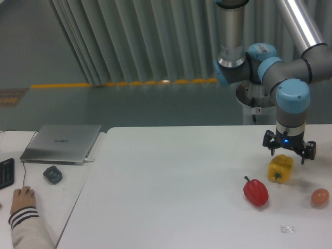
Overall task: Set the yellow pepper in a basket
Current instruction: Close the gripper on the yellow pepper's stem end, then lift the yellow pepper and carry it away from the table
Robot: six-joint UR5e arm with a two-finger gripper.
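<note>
Yellow, blocky bell pepper (280, 168) with a green stem lies at right of frame on the white table (171, 181), above-right of the glossy red pepper (256, 191). Directly over it, the black two-finger gripper (288, 152) is spread wide, grasping nothing, seemingly lined up for a top-down pick. No basket shows.

Surface (171, 176) filled the middle and right. Two peppers and a ball sat near its right edge. One pepper (280, 168) lay furthest back, directly under the pincer (288, 150), whose fingers spread to either side just above it. Other pepper (256, 191) lay in front and left of it, close by. Ball (320, 196) lay right of that one, in front and right of the first pepper. Left of the surface, on a side table (62, 197): laptop (61, 143) at the back, mouse (52, 174) in front of it, hand (23, 198) further forward, keyboard (5, 173) at the far left edge.
</note>
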